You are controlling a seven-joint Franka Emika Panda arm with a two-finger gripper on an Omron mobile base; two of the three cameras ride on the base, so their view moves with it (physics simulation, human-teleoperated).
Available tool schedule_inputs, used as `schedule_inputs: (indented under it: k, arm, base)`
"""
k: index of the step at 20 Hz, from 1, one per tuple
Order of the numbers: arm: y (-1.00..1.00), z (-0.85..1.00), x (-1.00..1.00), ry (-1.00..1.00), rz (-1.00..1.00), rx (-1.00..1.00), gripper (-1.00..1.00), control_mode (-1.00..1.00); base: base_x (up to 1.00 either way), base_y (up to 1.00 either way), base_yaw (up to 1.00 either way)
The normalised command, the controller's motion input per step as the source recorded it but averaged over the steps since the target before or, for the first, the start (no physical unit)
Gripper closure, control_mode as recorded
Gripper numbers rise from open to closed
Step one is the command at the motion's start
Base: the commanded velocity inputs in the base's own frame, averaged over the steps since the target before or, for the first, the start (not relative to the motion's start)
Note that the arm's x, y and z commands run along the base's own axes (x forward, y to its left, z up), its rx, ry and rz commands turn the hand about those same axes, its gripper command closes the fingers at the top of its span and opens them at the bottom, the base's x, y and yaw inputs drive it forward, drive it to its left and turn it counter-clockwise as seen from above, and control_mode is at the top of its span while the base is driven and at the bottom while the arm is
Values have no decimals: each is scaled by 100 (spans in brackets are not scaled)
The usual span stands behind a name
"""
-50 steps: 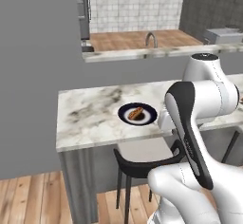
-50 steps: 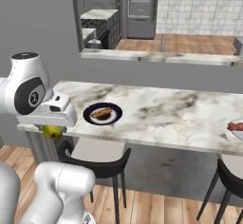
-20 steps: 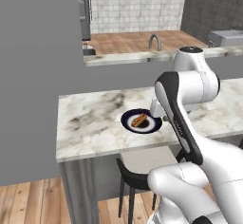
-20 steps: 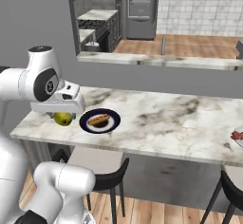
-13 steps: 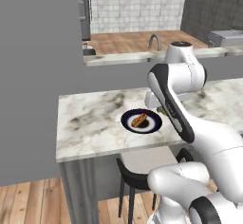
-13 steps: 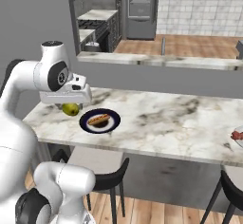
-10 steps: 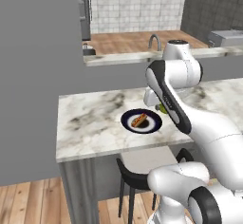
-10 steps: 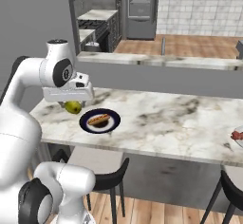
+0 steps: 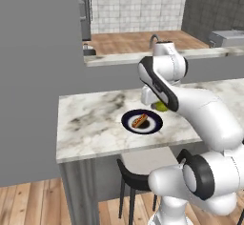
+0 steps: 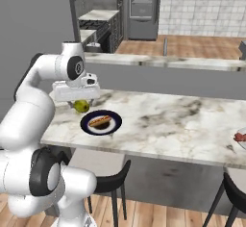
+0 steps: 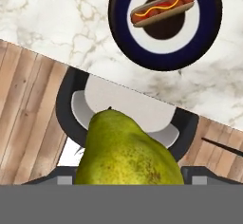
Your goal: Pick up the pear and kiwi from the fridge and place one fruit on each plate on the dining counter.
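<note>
Pincer [image 10: 81, 102] with pear [image 11: 127, 151] beside plate [image 10: 101, 122]

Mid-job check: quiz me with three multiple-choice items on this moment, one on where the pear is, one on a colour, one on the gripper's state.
1. Where is the pear?
A. In the gripper, near the plate
B. Lying on the plate
C. On the stool seat

2. What colour is the rim of the plate?
A. Red
B. Dark navy
C. Yellow

3. What is the gripper doing?
A. Hanging open with nothing in it
B. Shut on the pear
C. Shut on the hot dog

Key: 1 A, the pear sits between the fingers in the hand view, beside the plate and off it. 2 B, a navy ring surrounds the white centre. 3 B, the hot dog lies untouched on the plate while the jaws hold the fruit.
</note>
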Motion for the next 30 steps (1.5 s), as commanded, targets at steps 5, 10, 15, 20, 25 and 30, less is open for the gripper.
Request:
schedule_inputs:
  k: [5, 10, 15, 20, 25, 30]
  arm:
    - [-26, -62, 64, 2, 21, -3, 100, -100]
    - [-13, -39, 48, 0, 21, 0, 100, -100]
    - [0, -22, 22, -7, 8, 1, 100, -100]
    - [0, -41, 36, -14, 0, 0, 100, -100]
    - [0, -58, 36, -16, 0, 0, 100, -100]
    - [-1, -34, 41, -15, 0, 0, 100, -100]
  base:
    - [0, 0, 0]
    - [0, 0, 0]
    - [0, 0, 0]
    - [0, 0, 0]
    - [0, 0, 0]
    - [0, 0, 0]
